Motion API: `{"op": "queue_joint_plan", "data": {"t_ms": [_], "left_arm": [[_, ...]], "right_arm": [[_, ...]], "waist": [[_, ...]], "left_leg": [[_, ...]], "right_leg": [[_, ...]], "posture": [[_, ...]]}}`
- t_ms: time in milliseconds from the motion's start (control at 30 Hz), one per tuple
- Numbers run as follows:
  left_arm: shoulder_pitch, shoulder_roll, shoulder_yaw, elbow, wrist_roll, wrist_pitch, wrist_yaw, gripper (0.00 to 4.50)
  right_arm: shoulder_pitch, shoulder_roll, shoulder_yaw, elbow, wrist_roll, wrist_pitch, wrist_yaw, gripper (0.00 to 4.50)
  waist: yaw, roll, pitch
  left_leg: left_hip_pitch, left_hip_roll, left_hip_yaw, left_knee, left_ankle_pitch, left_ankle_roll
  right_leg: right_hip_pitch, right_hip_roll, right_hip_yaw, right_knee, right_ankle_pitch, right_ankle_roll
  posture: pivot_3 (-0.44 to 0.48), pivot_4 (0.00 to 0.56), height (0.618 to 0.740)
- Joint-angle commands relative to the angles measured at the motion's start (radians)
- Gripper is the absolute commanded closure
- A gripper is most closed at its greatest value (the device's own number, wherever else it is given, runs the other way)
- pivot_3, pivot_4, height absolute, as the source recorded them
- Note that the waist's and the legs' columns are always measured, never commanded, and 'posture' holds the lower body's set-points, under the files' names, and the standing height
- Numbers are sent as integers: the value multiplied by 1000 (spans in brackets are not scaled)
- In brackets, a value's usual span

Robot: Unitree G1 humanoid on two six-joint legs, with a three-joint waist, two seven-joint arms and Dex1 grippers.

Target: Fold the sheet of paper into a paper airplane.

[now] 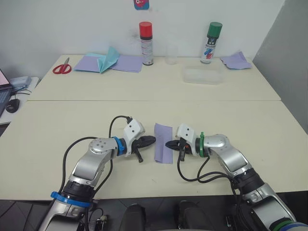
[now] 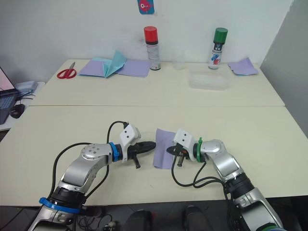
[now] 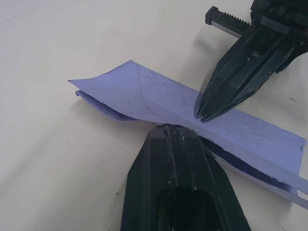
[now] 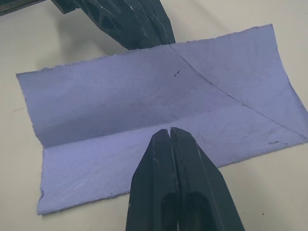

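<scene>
Lilac and creased, the sheet of paper point(image 1: 163, 143) lies folded into a long narrow strip on the near half of the cream table point(image 1: 57, 120), directly between the two grippers. From the left, the left gripper point(image 1: 150, 140) meets the strip's long edge with its black fingers point(image 3: 179, 159) pressed together, tips at the fold where the upper layer lifts slightly. From the right, the right gripper point(image 1: 169, 144) reaches in, its fingers point(image 4: 174, 163) closed on nothing, tips resting on the paper's top surface near the lengthwise crease. A diagonal crease crosses one end.
</scene>
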Motion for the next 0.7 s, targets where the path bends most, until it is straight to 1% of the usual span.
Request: {"op": "queue_joint_plan", "data": {"t_ms": [33, 700], "left_arm": [[-22, 3, -10, -33, 3, -20, -13, 4423], [-44, -3, -13, -30, 8, -18, -27, 4423]], "right_arm": [[-1, 2, 1, 21, -20, 18, -20, 4500], [3, 3, 2, 16, -21, 24, -23, 4500]], "waist": [[0, 0, 0], [-1, 0, 0]], "left_leg": [[0, 0, 0, 0, 0, 0], [0, 0, 0, -1, 0, 0]], "right_leg": [[0, 0, 0, 0, 0, 0], [0, 0, 0, 0, 0, 0]], "posture": [[0, 150, 740], [0, 150, 740]]}}
